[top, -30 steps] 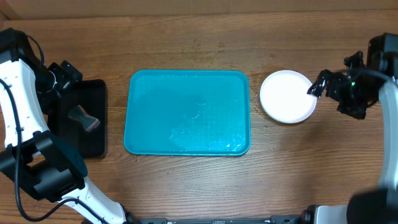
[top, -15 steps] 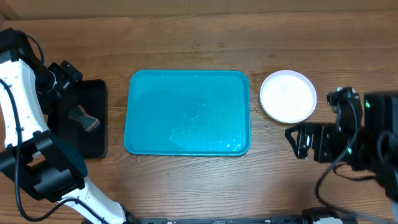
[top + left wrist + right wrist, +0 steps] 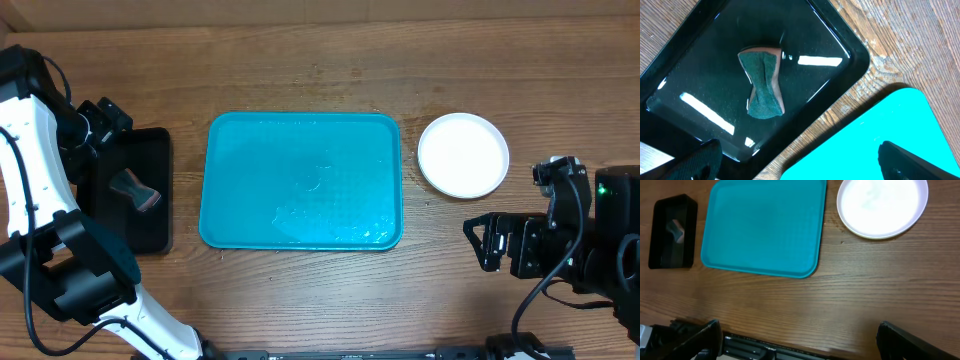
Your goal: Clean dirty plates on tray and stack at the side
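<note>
Plates (image 3: pixel 463 155) stacked, white on top, on table just right of bare tray (image 3: pixel 300 180). Right gripper (image 3: pixel 490 243) nearer, near-side of stack, jaws wide, empty. Left gripper (image 3: pixel 805 162) over sponge (image 3: pixel 762 82), wide, empty.

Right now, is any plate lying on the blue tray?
No, the tray holds no plate; the white plate sits on the table beside it.
</note>
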